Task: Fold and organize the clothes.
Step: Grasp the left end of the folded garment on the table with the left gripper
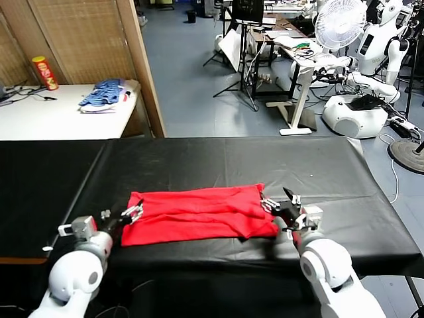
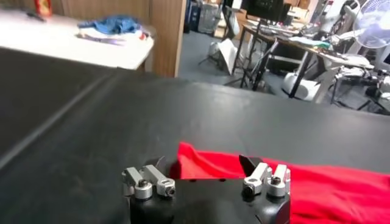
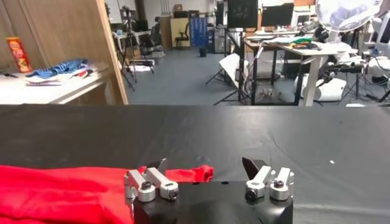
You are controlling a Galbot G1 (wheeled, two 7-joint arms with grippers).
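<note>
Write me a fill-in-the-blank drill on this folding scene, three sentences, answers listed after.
1. The red T-shirt lies folded on a table covered in ____ cloth.
2. The left gripper and the right gripper both have their jaws ____.
3. The blue-and-white garment pile sits on the ____ side table.

Missing words: black; open; white
</note>
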